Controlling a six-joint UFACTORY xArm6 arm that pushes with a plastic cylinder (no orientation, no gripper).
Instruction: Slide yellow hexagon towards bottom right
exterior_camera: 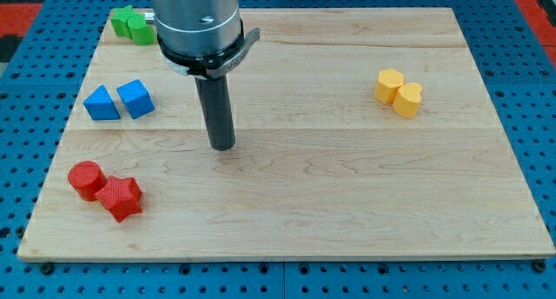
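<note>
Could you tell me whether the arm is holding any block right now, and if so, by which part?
Nothing is held: my tip rests on bare board, apart from every block.

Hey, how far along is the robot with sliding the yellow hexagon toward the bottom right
Nothing looks done yet: the yellow hexagon block sits near the view's upper right of the wooden board, touching the yellow heart-shaped block. In hand: my tip rests left of centre, well apart from both. Left: bring the tip to the hexagon's upper-left side, then push it toward the bottom right, probably nudging the heart along.
</note>
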